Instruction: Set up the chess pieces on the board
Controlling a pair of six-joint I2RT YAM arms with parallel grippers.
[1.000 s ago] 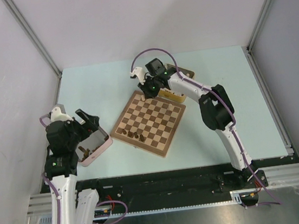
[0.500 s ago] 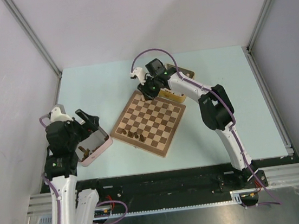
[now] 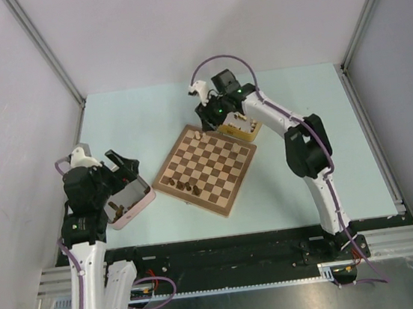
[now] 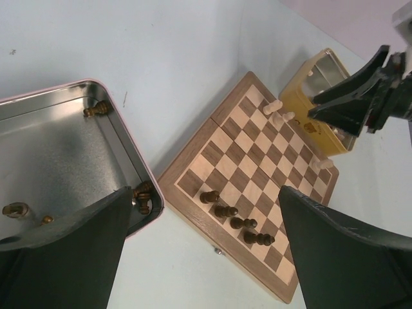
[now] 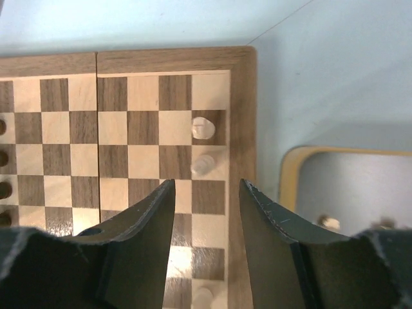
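The board point(image 3: 215, 165) lies near pink tin point(image 3: 142, 204), perhaps touching yellow tin point(image 3: 240, 132).

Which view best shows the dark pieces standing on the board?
Left wrist: all four dark pieces stand in a row on the board. Top external shows them as specks; right wrist crops them at its left edge.

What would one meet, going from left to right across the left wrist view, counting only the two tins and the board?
pink-rimmed tin → board → yellow tin
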